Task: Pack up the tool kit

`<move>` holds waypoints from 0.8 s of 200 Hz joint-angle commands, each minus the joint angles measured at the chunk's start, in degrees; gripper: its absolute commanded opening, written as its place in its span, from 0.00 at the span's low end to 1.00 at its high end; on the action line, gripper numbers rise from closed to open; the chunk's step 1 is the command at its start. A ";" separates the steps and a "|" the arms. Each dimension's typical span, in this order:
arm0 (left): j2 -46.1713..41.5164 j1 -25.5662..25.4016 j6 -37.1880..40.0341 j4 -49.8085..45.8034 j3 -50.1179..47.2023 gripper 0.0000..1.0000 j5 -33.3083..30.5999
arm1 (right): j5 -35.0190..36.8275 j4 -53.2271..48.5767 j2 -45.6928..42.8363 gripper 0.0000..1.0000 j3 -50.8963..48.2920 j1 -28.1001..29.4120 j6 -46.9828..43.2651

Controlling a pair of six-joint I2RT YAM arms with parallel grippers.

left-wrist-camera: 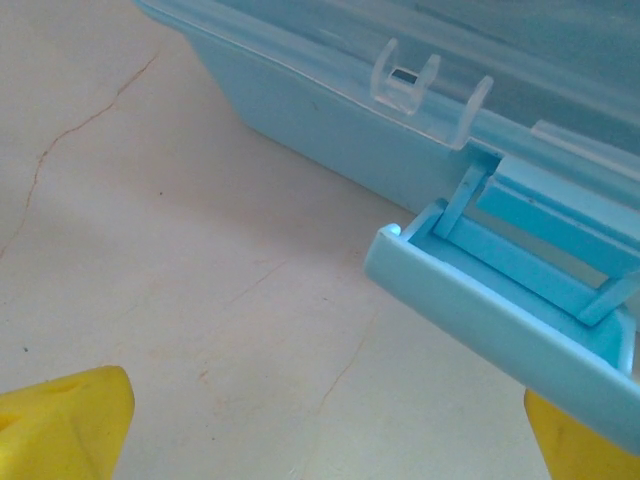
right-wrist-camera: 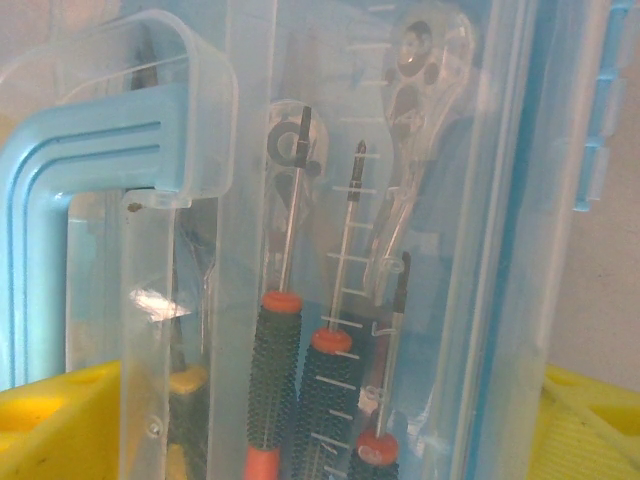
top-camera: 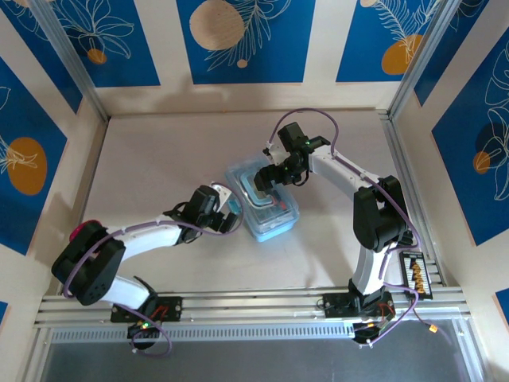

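- While the left gripper (left-wrist-camera: 320, 440) hung with its yellow fingers (left-wrist-camera: 60, 425) spread wide and empty, bare pale tabletop (left-wrist-camera: 150, 230) lay between them, giving open room.
- Just ahead of its right finger sat the light-blue translucent rectangular plastic case (top-camera: 274, 223), its light-blue hinged latch (left-wrist-camera: 500, 310) flipped open. It was probably light, stiff and slick-walled, apt to slide if pushed.
- The right gripper (right-wrist-camera: 320, 430) gripped the clear lid (right-wrist-camera: 250, 150) between its fingers, with red-and-black screwdrivers (right-wrist-camera: 275, 370) beneath. The blue handle (right-wrist-camera: 60, 200), left of its fingers, looked the surest hold.
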 commanded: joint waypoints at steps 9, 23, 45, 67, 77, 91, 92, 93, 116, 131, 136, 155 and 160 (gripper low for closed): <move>-0.11 1.04 -0.88 4.61 0.35 1.00 -7.07 | -4.53 -10.04 3.16 0.86 -4.06 1.45 -1.10; -0.15 0.94 -0.94 4.70 0.40 1.00 -7.12 | -4.53 -9.98 3.15 0.86 -4.20 1.50 -1.19; -0.26 1.00 -0.66 4.63 0.74 1.00 -7.07 | -4.60 -9.78 3.21 0.86 -4.37 1.55 -1.17; -0.13 1.01 -0.40 4.52 1.25 1.00 -7.15 | -4.62 -9.71 3.34 0.86 -4.37 1.62 -1.14; -0.02 1.04 -0.33 4.39 1.45 1.00 -7.01 | -4.68 -9.68 3.38 0.86 -4.38 1.63 -1.17; 0.17 1.05 -0.47 4.34 1.69 1.00 -6.87 | -4.62 -9.66 3.34 0.86 -4.43 1.64 -1.28; 0.21 1.05 -0.48 4.34 1.71 1.00 -6.88 | -4.62 -9.63 3.34 0.86 -4.43 1.67 -1.27; 0.23 1.06 -0.48 4.34 1.71 1.00 -6.84 | -4.62 -9.66 3.34 0.85 -4.47 1.65 -1.31; 0.56 0.98 -0.57 4.34 1.98 1.00 -6.56 | -4.70 -9.63 3.34 0.86 -4.66 1.54 -1.43; 0.81 1.00 -0.57 4.26 2.37 1.00 -6.36 | -4.71 -9.58 3.34 0.86 -4.81 1.52 -1.43; 0.91 1.03 -0.52 4.13 2.57 1.00 -6.28 | -4.71 -9.53 3.34 0.86 -4.84 1.54 -1.44; 1.28 1.02 -0.50 3.95 3.10 1.00 -6.05 | -4.86 -9.42 3.34 0.86 -4.79 1.56 -1.52; 1.31 1.02 -0.52 3.91 3.20 1.00 -6.01 | -4.86 -9.49 3.34 0.86 -4.78 1.54 -1.51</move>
